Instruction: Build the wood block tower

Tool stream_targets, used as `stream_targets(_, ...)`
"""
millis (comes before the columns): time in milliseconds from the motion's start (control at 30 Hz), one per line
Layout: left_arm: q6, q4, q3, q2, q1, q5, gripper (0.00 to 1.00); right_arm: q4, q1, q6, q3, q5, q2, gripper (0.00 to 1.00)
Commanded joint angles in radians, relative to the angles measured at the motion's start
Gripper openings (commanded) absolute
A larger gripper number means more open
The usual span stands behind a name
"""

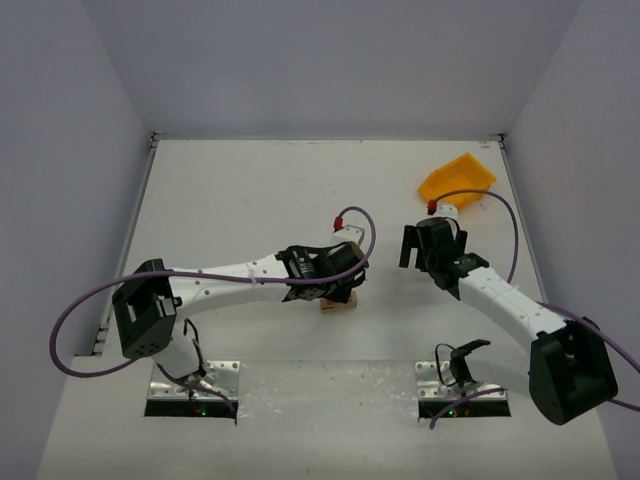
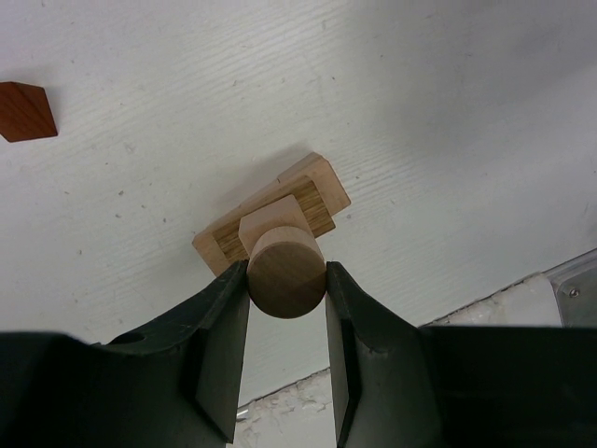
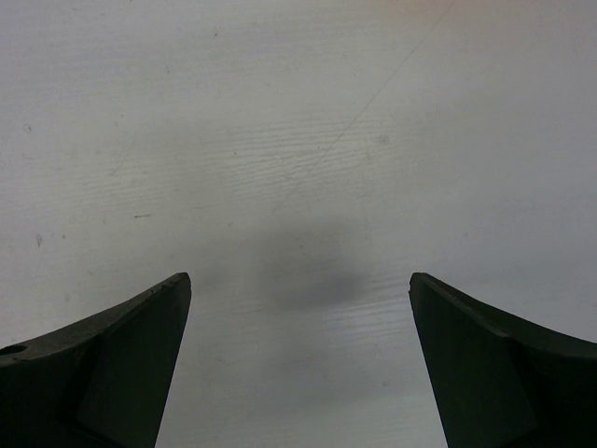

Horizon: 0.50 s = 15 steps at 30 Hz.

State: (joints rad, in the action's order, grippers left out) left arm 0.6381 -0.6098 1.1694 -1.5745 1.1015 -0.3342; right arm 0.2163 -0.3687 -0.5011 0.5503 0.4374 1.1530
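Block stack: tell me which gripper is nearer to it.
Left. The left gripper sits right above the stack, shut on a round block. The right gripper hangs open over the table, off to the stack's right.

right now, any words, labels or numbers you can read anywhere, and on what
No readable text in any view. The stacked pale tan wooden blocks, the round brown wooden piece in the left pincer, the dark reddish-brown wooden block and the yellow plastic bin show no lettering.
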Motion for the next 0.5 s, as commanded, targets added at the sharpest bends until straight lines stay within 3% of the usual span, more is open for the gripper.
stream_targets(0,0.019,0.028,-0.004,0.028,0.009,-0.03,0.06,-0.012,0.003,-0.003,0.033,0.009,-0.021,0.99)
stream_targets(467,0.012,0.035,0.001,0.028,0.009,-0.048,0.07,-0.012,0.004,0.003,0.034,-0.005,-0.024,0.99)
